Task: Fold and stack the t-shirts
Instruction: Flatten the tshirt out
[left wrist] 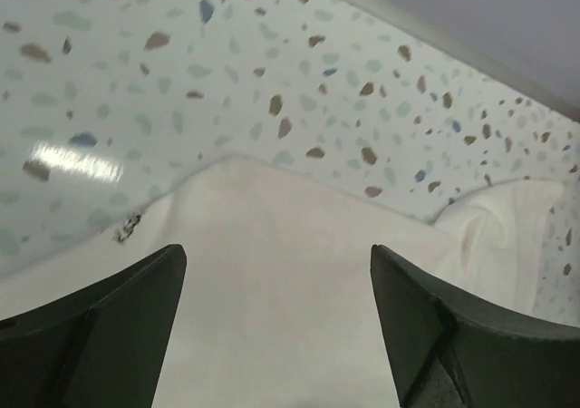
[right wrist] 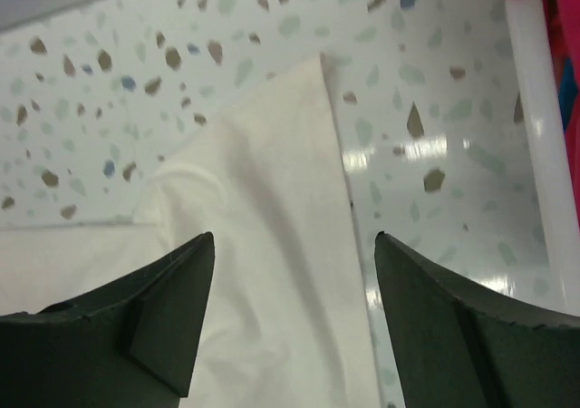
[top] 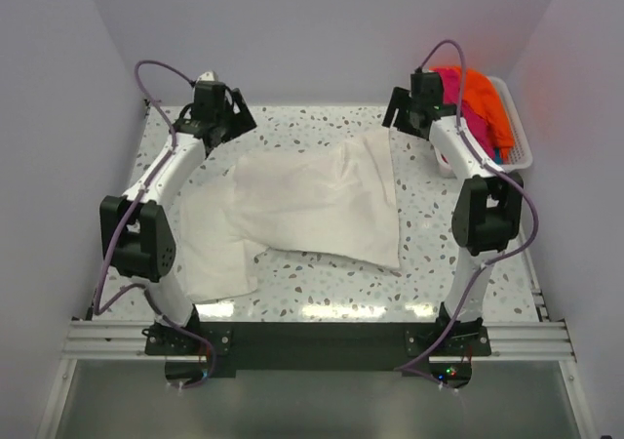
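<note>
A large cream-white t-shirt (top: 312,205) lies spread and partly folded in the middle of the speckled table. Its far-left edge shows in the left wrist view (left wrist: 272,272) and its far-right corner in the right wrist view (right wrist: 272,208). My left gripper (top: 237,119) is open and empty, above the shirt's far-left edge (left wrist: 276,281). My right gripper (top: 398,112) is open and empty, above the shirt's far-right corner (right wrist: 294,272). Orange (top: 485,102) and magenta-pink (top: 458,93) t-shirts are heaped in the basket at the far right. A bit of teal cloth shows beneath them.
A white slatted basket (top: 522,137) stands at the table's far right, close to my right arm; its white rim shows in the right wrist view (right wrist: 535,127). The speckled table (top: 322,283) ends at walls at the back and both sides.
</note>
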Controlling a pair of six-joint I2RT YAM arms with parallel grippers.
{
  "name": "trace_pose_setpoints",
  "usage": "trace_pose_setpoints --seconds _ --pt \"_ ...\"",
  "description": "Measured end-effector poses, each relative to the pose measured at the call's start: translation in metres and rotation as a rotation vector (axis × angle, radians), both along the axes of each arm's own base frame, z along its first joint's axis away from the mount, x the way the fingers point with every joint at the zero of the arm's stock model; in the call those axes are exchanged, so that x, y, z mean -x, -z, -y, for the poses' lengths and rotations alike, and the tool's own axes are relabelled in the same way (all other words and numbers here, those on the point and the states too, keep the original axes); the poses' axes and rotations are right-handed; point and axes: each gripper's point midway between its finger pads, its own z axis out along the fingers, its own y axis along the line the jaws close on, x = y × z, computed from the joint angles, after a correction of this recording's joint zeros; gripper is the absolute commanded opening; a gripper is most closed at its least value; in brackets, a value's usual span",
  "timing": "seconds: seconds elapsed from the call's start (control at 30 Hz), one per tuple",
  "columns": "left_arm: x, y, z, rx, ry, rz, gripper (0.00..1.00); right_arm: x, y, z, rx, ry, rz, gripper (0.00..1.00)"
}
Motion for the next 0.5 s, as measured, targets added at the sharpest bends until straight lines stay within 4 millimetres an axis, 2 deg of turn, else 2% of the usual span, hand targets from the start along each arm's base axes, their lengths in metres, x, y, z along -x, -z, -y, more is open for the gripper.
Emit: trace_pose_setpoints --seconds 0.03,0.1,0.13,0.17,0.3,0.37,0.4,0.5 --pt "0.013 0.009 -0.005 -0.004 -0.023 -0.023 0.89 0.012 0.014 0.003 0.003 0.009 -0.047 0.75" --pt "0.050 0.021 -0.019 -0.006 -0.083 -0.064 0.88 0.042 0.026 0.003 -0.008 0.019 -0.095 0.75" --pt "0.071 0.020 -0.027 -0.004 -0.117 -0.058 0.88 0.060 0.028 0.003 -0.016 0.022 -0.106 0.75" --pt "0.095 0.020 -0.036 -0.003 -0.155 -0.062 0.88 0.082 0.025 0.002 -0.029 0.023 -0.102 0.75" --pt "0.167 0.011 -0.068 0.023 -0.302 0.005 0.81 0.167 0.011 -0.004 -0.090 0.013 -0.048 0.71" --pt "0.194 0.017 -0.081 0.034 -0.374 0.017 0.79 0.196 0.015 -0.008 -0.121 0.005 -0.023 0.71" --pt "0.204 0.025 -0.086 0.036 -0.408 0.005 0.79 0.209 0.023 -0.008 -0.130 0.005 -0.033 0.70" --pt "0.230 0.053 -0.099 0.026 -0.497 -0.067 0.79 0.243 0.060 -0.009 -0.136 0.013 -0.098 0.70"
